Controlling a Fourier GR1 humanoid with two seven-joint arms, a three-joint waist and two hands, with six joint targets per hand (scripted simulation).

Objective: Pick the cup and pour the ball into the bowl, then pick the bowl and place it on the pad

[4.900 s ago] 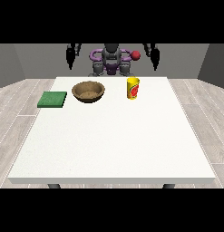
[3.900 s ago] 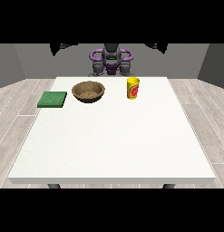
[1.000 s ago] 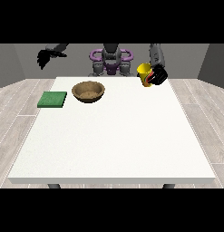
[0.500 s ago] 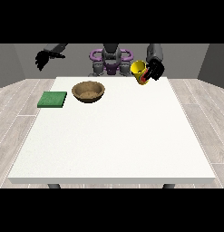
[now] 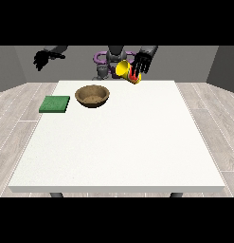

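Hand at the view's right [image 5: 143, 61] had its fingers wrapped round the yellow cup [image 5: 126, 71], tilted toward the bowl's side for the pour, its mouth still facing up and left. Bowl sat on the tabletop [image 5: 118, 142] below-left of it, not yet under the mouth. Other hand [image 5: 41, 59] was raised clear, fingers unclear. Ball not visible.

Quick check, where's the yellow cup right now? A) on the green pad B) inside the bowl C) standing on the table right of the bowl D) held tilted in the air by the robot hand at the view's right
D: the robot hand at the view's right holds the yellow cup tilted above the table's far edge, right of the brown bowl.
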